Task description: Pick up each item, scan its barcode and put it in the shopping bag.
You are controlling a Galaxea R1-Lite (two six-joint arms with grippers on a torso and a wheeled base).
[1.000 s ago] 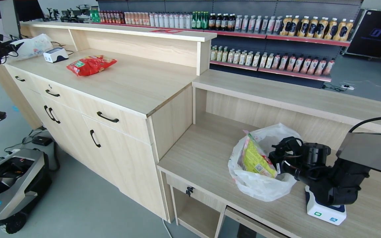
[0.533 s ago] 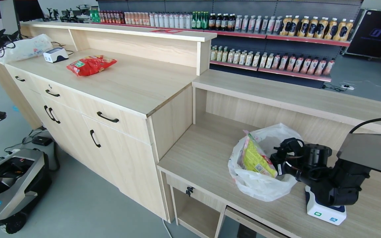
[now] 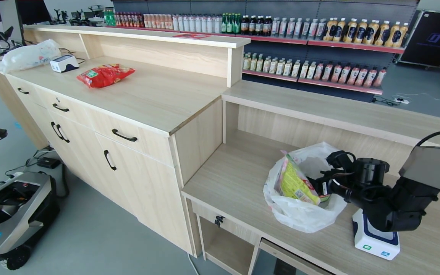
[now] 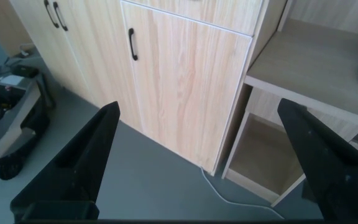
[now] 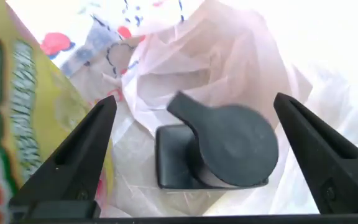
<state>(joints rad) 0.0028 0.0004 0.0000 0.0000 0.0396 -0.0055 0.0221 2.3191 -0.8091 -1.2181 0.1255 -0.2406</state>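
A white plastic shopping bag (image 3: 300, 214) lies open on the low counter, with a yellow-green snack packet (image 3: 294, 182) standing in its mouth. My right gripper (image 3: 322, 184) hovers at the bag's opening. In the right wrist view it (image 5: 197, 180) is open, and past its fingers (image 5: 73, 168) a dark round-ended item (image 5: 222, 149) lies in the bag beside the yellow packet (image 5: 17, 118). A red snack bag (image 3: 105, 75) lies on the higher counter, far off to the left. My left gripper (image 4: 197, 168) hangs open over the floor in front of the cabinet doors (image 4: 185, 74).
A white and blue scanner (image 3: 376, 238) stands on the low counter under my right arm. Farther left on the high counter sit a second scanner (image 3: 63, 63) and a white bag (image 3: 27, 55). Shelves of bottles (image 3: 311, 38) line the back wall.
My right gripper has drawn back a little, up and to the right, from the bag's mouth. The yellow packet stays in the bag.
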